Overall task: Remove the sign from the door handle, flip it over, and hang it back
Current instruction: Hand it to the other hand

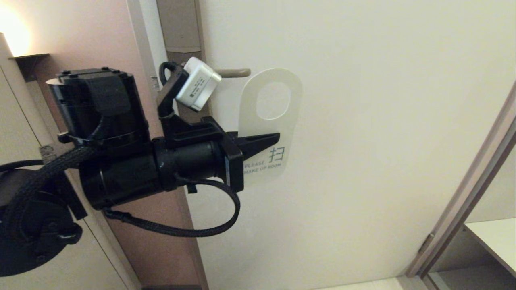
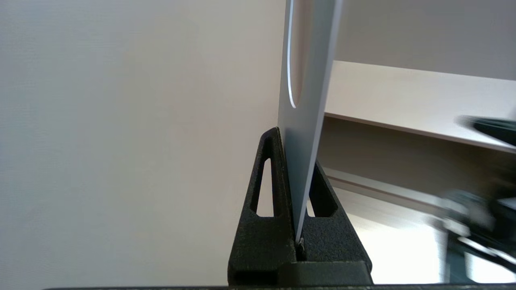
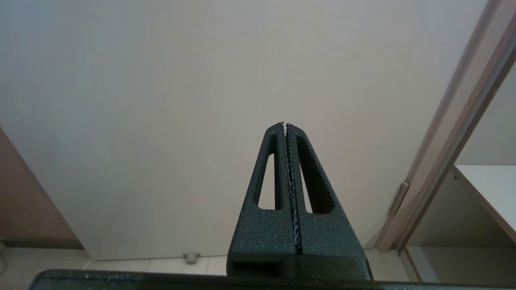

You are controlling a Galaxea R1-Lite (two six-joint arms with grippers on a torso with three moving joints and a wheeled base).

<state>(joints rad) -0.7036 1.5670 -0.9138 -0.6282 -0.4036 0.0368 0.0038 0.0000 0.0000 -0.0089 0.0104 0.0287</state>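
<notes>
Sign (image 1: 269, 133): flat white card with rounded ends and an oval hole near its top, held upright in front of the door (image 1: 363, 141), white face outward, printed "PLEASE MAKE UP ROOM" in pale blue under a Chinese character. It hangs on nothing; its top edge sits just right of the handle's tip and the oval hole shows only door behind it. Left gripper (image 1: 274, 141): black, reaching in level from the left, fingers pressed together on the sign's left edge about mid-height, below the hole. In the left wrist view the card (image 2: 302, 133) is seen edge-on, wedged between the two fingers (image 2: 266, 189) down to their root, its hole rim showing above. Handle (image 1: 236, 73): slim beige lever, horizontal, projecting right from a tall narrow backplate (image 1: 181, 24) at the door's left edge; bare, partly hidden by the white wrist camera (image 1: 198, 83) on the left arm. Right gripper (image 3: 286, 133): visible in its own wrist view and, blurred, at the right edge of the left one, fingers pressed tight together with nothing between them, pointing at the plain door face, well apart from the sign. Surroundings: door frame (image 1: 463, 201) and a pale shelf (image 1: 496, 237) at lower right; a lit wall lamp (image 1: 14, 36) at upper left.
</notes>
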